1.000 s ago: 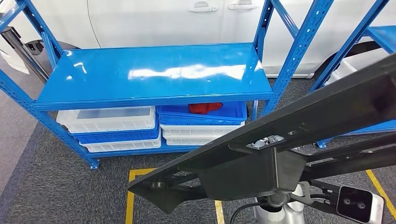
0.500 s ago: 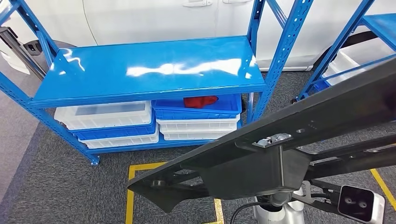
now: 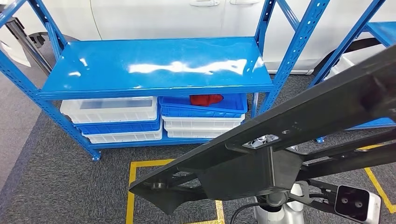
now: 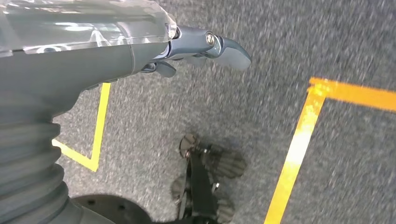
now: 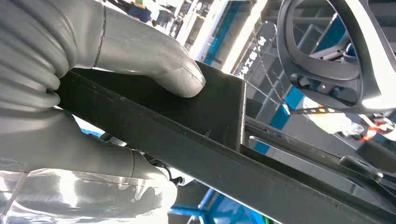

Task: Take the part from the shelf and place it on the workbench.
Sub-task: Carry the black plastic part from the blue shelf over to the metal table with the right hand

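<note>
A long black metal part [image 3: 285,140] lies slantwise across the lower right of the head view, from bottom centre up to the right edge. In the right wrist view my right hand [image 5: 107,42] grips this black part [image 5: 205,135], with the thumb pressed on its flat upper face and the other fingers hidden beneath. My left hand [image 4: 140,51] hangs over the grey carpet and holds nothing; its fingers [image 4: 226,46] are apart. Ahead stands the blue shelf [image 3: 154,65], its glossy top board bare.
Under the shelf board sit white bins [image 3: 109,109] and a blue bin [image 3: 205,108] with a red thing [image 3: 205,99] in it. A white car [image 3: 163,18] stands behind. A second blue rack [image 3: 378,32] is at the right. Yellow tape [image 3: 130,186] marks the carpet.
The whole picture has swung a little left and then back right, so the camera moved. The black part stays in my right hand in much the same place.
</note>
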